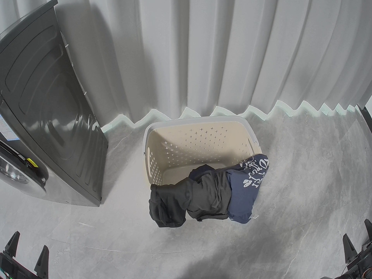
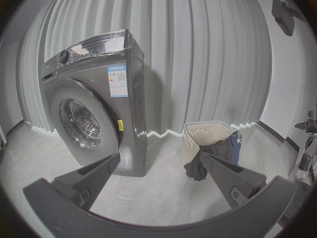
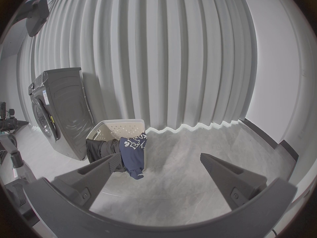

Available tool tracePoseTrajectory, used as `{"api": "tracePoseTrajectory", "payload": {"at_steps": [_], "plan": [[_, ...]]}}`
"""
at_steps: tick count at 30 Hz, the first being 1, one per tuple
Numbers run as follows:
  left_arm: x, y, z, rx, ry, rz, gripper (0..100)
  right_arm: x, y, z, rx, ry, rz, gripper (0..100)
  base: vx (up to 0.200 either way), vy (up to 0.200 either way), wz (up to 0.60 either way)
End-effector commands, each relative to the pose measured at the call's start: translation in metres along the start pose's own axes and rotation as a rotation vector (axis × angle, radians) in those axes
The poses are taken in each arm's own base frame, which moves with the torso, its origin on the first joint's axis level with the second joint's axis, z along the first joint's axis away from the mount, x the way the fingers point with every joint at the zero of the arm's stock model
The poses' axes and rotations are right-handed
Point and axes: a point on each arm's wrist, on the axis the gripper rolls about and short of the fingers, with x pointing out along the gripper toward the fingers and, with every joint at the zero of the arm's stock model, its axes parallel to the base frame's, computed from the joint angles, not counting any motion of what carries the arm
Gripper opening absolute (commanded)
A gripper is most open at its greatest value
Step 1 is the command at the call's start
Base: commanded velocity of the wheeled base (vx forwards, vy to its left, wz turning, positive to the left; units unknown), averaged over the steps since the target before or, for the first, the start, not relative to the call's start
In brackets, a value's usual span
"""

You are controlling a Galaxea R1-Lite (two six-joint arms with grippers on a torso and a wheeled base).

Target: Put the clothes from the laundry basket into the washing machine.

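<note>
Count: 1 laundry basket (image 1: 201, 136), 1 washing machine (image 1: 46, 109), 2 garments that I can tell apart, 2 tools.

Basket: beige, perforated walls, upright on the floor (image 1: 302, 198), mouth up. Its long axis runs left-right, parallel to the curtain (image 1: 217, 47) behind it.

Clothes: both are draped over the basket's near rim and hang outside it toward the robot.
- black garment (image 1: 186, 200): long axis along the near rim, left-right. Its bunched end hangs off the near-left corner.
- navy garment (image 1: 248, 186): white print, at the near-right corner, touching the black one. Its long axis runs from the rim down toward the robot, printed end uppermost.

Machine: dark grey, on the floor to the robot's left of the basket, with bare floor between them. In the left wrist view its round door (image 2: 81, 123) looks ajar.

left tool (image 2: 159, 157): released, fingers spread wide, nothing between them. It sits low at near left, well apart from the basket.
right tool (image 3: 160, 157): likewise released and empty, low at near right.
</note>
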Motion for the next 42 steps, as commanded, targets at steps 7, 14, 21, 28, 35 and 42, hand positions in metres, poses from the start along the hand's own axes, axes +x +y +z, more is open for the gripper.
{"api": "tracePoseTrajectory", "payload": {"at_steps": [7,14,21,28,35,42], "plan": [[-0.0001,0.0001,-0.0048,0.0,0.0,0.0,100,0.0,0.0,-0.0048,0.0,0.0,0.001,100,0.0,0.2,0.0],[-0.0001,0.0001,-0.0048,0.0,0.0,0.0,100,0.0,0.0,-0.0048,0.0,0.0,0.001,100,0.0,0.2,0.0],[-0.0001,0.0001,-0.0048,0.0,0.0,0.0,100,0.0,0.0,-0.0048,0.0,0.0,0.001,100,0.0,0.2,0.0],[-0.0001,0.0001,-0.0048,0.0,0.0,0.0,100,0.0,0.0,-0.0048,0.0,0.0,0.001,100,0.0,0.2,0.0],[-0.0001,0.0002,-0.0048,0.0,0.0,0.002,100,0.0,0.0,-0.0048,0.0,0.0,0.001,100,0.0,0.171,0.0],[-0.0001,0.0001,-0.0048,0.0,0.0,0.0,100,0.0,0.0,-0.0048,0.0,0.0,0.001,100,-0.057,0.0,0.0]]}}
